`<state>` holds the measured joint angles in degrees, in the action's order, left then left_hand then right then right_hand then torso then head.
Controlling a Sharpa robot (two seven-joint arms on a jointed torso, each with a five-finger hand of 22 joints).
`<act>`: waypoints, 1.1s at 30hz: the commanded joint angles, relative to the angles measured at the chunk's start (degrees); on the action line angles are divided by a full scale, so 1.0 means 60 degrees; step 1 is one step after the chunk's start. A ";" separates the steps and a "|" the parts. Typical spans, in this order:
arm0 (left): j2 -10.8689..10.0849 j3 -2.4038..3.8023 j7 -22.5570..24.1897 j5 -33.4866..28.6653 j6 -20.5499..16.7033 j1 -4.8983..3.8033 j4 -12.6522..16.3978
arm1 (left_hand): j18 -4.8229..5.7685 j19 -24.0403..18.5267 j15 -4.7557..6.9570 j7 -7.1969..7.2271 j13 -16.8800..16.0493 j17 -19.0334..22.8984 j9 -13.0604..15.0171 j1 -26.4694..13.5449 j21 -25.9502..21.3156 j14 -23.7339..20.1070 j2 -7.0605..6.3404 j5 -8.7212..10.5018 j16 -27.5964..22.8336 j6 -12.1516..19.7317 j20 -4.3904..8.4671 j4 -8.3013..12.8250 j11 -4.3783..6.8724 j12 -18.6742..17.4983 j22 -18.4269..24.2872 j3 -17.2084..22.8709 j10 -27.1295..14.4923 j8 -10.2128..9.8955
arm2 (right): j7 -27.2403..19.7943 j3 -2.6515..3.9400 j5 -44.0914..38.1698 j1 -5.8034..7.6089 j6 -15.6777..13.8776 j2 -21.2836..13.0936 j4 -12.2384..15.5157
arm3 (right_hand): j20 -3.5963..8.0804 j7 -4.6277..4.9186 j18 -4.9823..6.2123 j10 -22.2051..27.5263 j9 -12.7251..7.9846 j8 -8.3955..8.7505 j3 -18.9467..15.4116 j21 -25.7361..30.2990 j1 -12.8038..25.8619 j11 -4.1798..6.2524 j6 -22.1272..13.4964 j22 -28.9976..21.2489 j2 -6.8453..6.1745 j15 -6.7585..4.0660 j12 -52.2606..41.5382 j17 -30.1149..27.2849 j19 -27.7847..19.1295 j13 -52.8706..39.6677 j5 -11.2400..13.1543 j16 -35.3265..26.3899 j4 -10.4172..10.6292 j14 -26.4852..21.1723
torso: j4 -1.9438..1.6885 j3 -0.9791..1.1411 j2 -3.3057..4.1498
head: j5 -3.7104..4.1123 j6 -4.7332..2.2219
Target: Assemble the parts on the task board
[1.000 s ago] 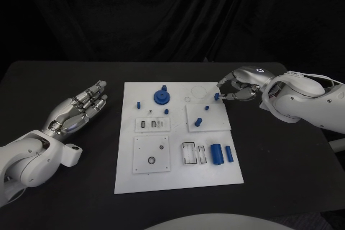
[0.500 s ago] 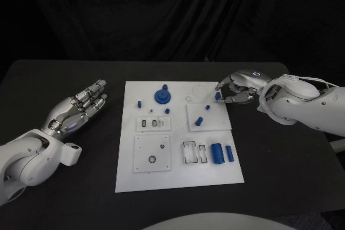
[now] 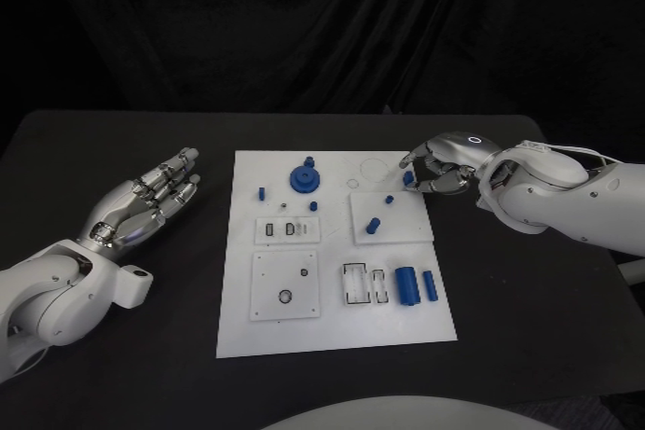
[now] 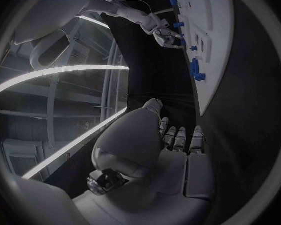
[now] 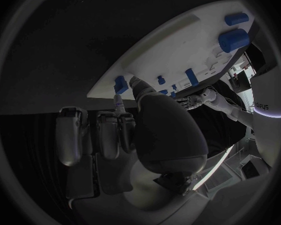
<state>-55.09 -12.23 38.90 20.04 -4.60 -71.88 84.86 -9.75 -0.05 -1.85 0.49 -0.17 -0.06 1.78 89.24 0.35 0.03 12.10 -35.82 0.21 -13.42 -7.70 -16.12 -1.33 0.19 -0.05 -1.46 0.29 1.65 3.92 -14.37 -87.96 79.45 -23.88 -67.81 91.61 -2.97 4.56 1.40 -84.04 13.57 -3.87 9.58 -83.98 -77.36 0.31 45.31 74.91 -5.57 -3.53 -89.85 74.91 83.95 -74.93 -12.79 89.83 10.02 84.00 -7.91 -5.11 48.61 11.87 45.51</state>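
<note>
I'm running the right hand (image 3: pixel 437 172) at the far right corner of the white rectangular task board (image 3: pixel 332 332), and its thumb and fingers are open around a small blue cylindrical part (image 3: pixel 407 178), not yet gripping it (image 3: pixel 419 156), with the rest of the fingers curled in around it. In the right wrist view the same blue part (image 5: pixel 120 83) is sitting at the board's edge right by the thumb tip. The part is standing on the board at its right rim, just beside the raised white square plate (image 3: pixel 390 217) that's already carrying a short blue peg (image 3: pixel 389 200) and a longer blue pin (image 3: pixel 371 227).

My read: I'm in the reach-and-grasp step for this one piece, early in the job, since two blue cylinders (image 3: pixel 416 286) are lying loose near the board's near edge and the blue round gear-like disc (image 3: pixel 304 179) is sitting at the far end.

The left hand (image 3: pixel 142 205) is held off the board above the black worktop (image 3: pixel 108 141), fingers straight and apart, holding nothing.

Next I'm needing a grip on the part, then a small inward shift over the square plate, the part kept upright, then a straight push down into a free hole. Which hole, I can't make out.
</note>
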 commanded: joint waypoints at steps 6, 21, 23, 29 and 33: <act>0.0004 0.0007 0.1264 0.0004 0.0138 0.0017 0.0008 | -0.0021 0.0009 -0.0052 0.0005 0.0013 0.0010 -0.0003 -0.0042 -0.0058 -0.0004 0.0007 0.0023 -0.0034 0.0036 -0.0054 -0.0001 -0.0085 -0.0018 0.0009 0.0044 -0.0006 0.0017 | 0.0394 0.0004 -0.0106 -0.0043 -0.0271 0.0044 -0.0070 | 0.0007 0.0001 0.0094 -0.0993 -0.0013 0.0028 0.0034 0.0151 -0.0106 0.0003 -0.0090 0.2068 0.0013 -0.0008 -0.0026 0.2515 0.0266 -0.2511 0.0043 0.0028 0.0009 0.1001 | 0.0013 -0.0006 0.0004 | -0.0034 0.0003; 0.0017 0.0007 0.1224 0.0004 0.0189 0.0022 -0.0008 | -0.0023 0.0009 -0.0062 -0.0001 0.0013 0.0010 -0.0003 -0.0047 -0.0058 -0.0004 0.0012 0.0030 -0.0034 0.0040 -0.0067 -0.0004 -0.0090 -0.0018 0.0009 0.0050 -0.0006 0.0016 | 0.0547 0.0005 -0.0113 -0.0053 -0.0256 0.0118 -0.0132 | -0.0021 0.0100 0.0117 -0.0993 0.0189 -0.0285 -0.0066 0.0287 -0.0106 -0.0067 0.0587 0.2028 0.0122 0.0035 -0.0026 0.2507 0.0229 -0.2511 0.0190 0.0018 0.0088 0.0997 | 0.0011 -0.0003 -0.0001 | -0.0071 0.0030; 0.0017 0.0007 0.1218 0.0004 0.0193 0.0023 -0.0009 | -0.0023 0.0009 -0.0062 -0.0001 0.0013 0.0010 -0.0003 -0.0047 -0.0058 -0.0004 0.0012 0.0030 -0.0034 0.0040 -0.0067 -0.0004 -0.0090 -0.0018 0.0009 0.0050 -0.0006 0.0016 | 0.0543 0.0005 -0.0113 -0.0054 -0.0254 0.0130 -0.0134 | -0.0027 0.0101 0.0119 -0.0993 0.0277 -0.0374 -0.0121 0.0302 -0.0054 -0.0069 0.0780 0.2027 0.0121 0.0037 -0.0026 0.2491 0.0231 -0.2511 0.0298 -0.0004 0.0135 0.0990 | 0.0011 -0.0007 0.0000 | -0.0077 0.0033; 0.0016 0.0007 0.1194 0.0004 0.0194 0.0025 -0.0013 | -0.0027 0.0009 -0.0074 -0.0014 0.0013 0.0010 -0.0004 -0.0055 -0.0058 -0.0004 0.0015 0.0065 -0.0034 0.0047 -0.0086 -0.0008 -0.0099 -0.0019 0.0009 0.0054 -0.0007 0.0015 | 0.0532 0.0005 -0.0113 -0.0063 -0.0230 0.0160 -0.0145 | -0.0023 0.0091 0.0121 -0.0993 0.0410 -0.0490 -0.0155 0.0320 -0.0074 -0.0060 0.1019 0.2025 0.0131 0.0031 -0.0026 0.2479 0.0233 -0.2511 0.0326 -0.0019 0.0138 0.0985 | 0.0005 -0.0003 0.0000 | -0.0090 0.0052; 0.0010 0.0007 0.1175 0.0004 0.0203 0.0026 -0.0017 | -0.0028 0.0009 -0.0076 -0.0019 0.0013 0.0010 -0.0005 -0.0057 -0.0058 -0.0004 0.0016 0.0075 -0.0034 0.0053 -0.0091 -0.0009 -0.0102 -0.0018 0.0009 0.0056 -0.0006 0.0014 | 0.0507 0.0005 -0.0113 -0.0071 -0.0265 0.0177 -0.0148 | -0.0014 0.0072 0.0121 -0.0993 0.0596 -0.0629 -0.0193 0.0330 -0.0088 -0.0046 0.1276 0.2029 0.0159 0.0021 -0.0026 0.2468 0.0240 -0.2511 0.0340 -0.0033 0.0145 0.0980 | 0.0000 -0.0006 0.0001 | -0.0101 0.0063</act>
<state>-55.06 -12.23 38.90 20.04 -4.05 -71.84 84.69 -9.76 0.15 -1.85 0.49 -0.18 -0.09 1.78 89.24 0.35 0.02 12.10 -35.56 0.21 -13.42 -7.91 -16.12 -1.53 0.19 -0.07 -1.47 0.09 1.65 6.00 -14.36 -88.25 79.21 -24.56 -66.75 90.75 -2.98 5.01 1.38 -84.04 16.90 -7.44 8.70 -82.31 -77.81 0.31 52.57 74.91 -5.12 -3.53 -89.85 74.91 83.95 -74.92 -11.05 89.83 10.90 84.00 -7.87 -5.13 48.61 11.29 45.84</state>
